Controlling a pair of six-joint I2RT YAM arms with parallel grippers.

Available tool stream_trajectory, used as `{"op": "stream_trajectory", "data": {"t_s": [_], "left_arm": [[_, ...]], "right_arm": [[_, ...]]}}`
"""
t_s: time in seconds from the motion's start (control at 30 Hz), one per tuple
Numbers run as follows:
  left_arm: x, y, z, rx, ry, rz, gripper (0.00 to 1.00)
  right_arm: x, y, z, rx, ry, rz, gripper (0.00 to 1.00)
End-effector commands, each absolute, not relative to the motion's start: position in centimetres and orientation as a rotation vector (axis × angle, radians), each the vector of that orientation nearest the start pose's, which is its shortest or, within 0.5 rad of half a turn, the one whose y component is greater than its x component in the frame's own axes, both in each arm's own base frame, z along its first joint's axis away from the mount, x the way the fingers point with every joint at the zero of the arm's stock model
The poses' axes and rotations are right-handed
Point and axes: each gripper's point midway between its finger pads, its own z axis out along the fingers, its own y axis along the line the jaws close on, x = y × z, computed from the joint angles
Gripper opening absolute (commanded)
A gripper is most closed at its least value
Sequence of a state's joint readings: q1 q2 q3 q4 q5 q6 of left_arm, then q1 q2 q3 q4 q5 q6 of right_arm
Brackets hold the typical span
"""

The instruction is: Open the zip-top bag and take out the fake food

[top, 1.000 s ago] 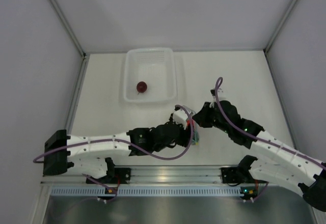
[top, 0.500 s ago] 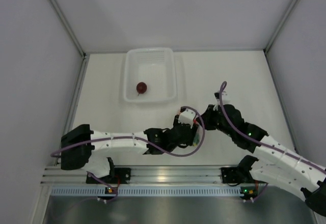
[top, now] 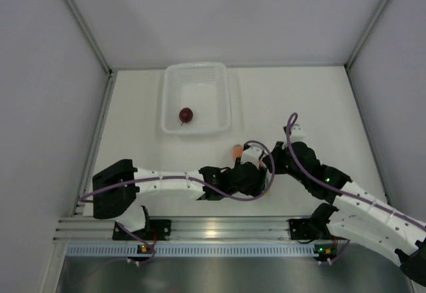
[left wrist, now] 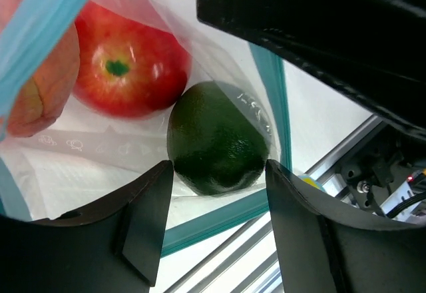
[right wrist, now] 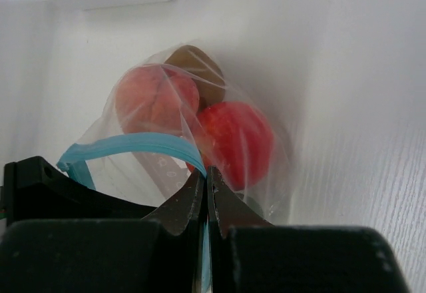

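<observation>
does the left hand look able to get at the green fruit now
Probably yes: the green fruit sits between the left hand's open fingers at the zip-top bag's mouth, whose edge the right hand pinches.

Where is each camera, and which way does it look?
Top external: above, behind the bases, looking down on table and tub; left arm and right arm show.
Left wrist: on the left arm, looking past the open left end effector into the zip-top bag.
Right wrist: on the right arm, looking past the shut right end effector pinching that bag.
Both wrist views show the red fruit.
</observation>
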State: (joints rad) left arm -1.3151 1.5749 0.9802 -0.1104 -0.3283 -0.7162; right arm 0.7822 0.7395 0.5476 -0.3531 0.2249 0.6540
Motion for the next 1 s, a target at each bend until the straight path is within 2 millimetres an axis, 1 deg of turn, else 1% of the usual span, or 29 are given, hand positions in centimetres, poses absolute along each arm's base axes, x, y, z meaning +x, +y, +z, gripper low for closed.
{"op": "stream_trajectory", "data": {"t_s": [0.0, 0.03, 0.13, 0.17, 0.27, 0.33, 0.37, 0.43, 0.47, 0.53, 0.6, 0.67, 0.7, 0.73, 0.8, 0.83, 0.9, 0.97], "left_arm": [[13.0, -41.5, 9.9, 0.526, 2.332, -0.748, 0.64], [13.0, -41.5, 9.1, 0.533, 2.347, -0.724, 0.64], [13.2, -41.6, 8.2, 0.525, 2.360, -0.696, 0.64], [13.2, -41.7, 8.0, 0.529, 2.360, -0.694, 0.66], [13.5, -42.5, 8.1, 0.529, 2.350, -0.702, 0.70], [13.7, -42.9, 8.0, 0.531, 2.344, -0.699, 0.70], [14.0, -43.2, 8.3, 0.523, 2.335, -0.699, 0.72], [14.2, -43.2, 8.0, 0.513, 2.331, -0.677, 0.74], [14.7, -43.0, 8.0, 0.487, 2.322, -0.657, 0.74], [14.9, -43.4, 8.2, 0.471, 2.298, -0.686, 0.73], [15.0, -44.1, 8.8, 0.445, 2.255, -0.757, 0.70], [14.9, -44.5, 9.2, 0.434, 2.225, -0.815, 0.67], [14.7, -44.3, 8.9, 0.438, 2.218, -0.827, 0.66], [14.8, -44.8, 9.4, 0.420, 2.187, -0.863, 0.66], [15.1, -44.6, 9.5, 0.393, 2.166, -0.864, 0.66], [15.2, -44.4, 9.5, 0.377, 2.156, -0.872, 0.67], [15.4, -44.3, 9.3, 0.367, 2.152, -0.863, 0.71], [15.5, -44.5, 9.6, 0.343, 2.143, -0.878, 0.73]], "right_arm": [[21.0, 17.5, 15.1, 0.021, 2.128, 0.589, 0.00], [20.9, 17.6, 15.1, 0.017, 2.129, 0.595, 0.00], [20.7, 17.6, 15.2, 0.015, 2.125, 0.610, 0.00], [20.6, 17.6, 15.3, 0.011, 2.125, 0.612, 0.00], [20.3, 17.7, 14.9, -0.002, 2.136, 0.625, 0.00], [20.1, 17.8, 14.3, -0.007, 2.146, 0.630, 0.00], [20.0, 17.8, 14.2, -0.006, 2.147, 0.637, 0.00], [19.7, 18.2, 13.8, -0.018, 2.157, 0.665, 0.00], [19.6, 18.4, 13.8, -0.016, 2.155, 0.682, 0.00], [19.2, 18.8, 13.7, -0.028, 2.160, 0.715, 0.00], [18.8, 19.1, 13.6, -0.028, 2.161, 0.751, 0.00], [18.6, 19.4, 14.0, -0.024, 2.146, 0.793, 0.00], [18.3, 19.6, 14.1, -0.032, 2.147, 0.813, 0.00], [18.2, 19.7, 14.3, -0.036, 2.145, 0.828, 0.00], [18.0, 19.8, 14.9, -0.047, 2.141, 0.839, 0.00], [17.9, 19.7, 15.1, -0.054, 2.145, 0.835, 0.00], [17.4, 20.1, 15.7, -0.096, 2.151, 0.857, 0.00], [17.2, 20.4, 16.3, -0.118, 2.143, 0.880, 0.00]]}}
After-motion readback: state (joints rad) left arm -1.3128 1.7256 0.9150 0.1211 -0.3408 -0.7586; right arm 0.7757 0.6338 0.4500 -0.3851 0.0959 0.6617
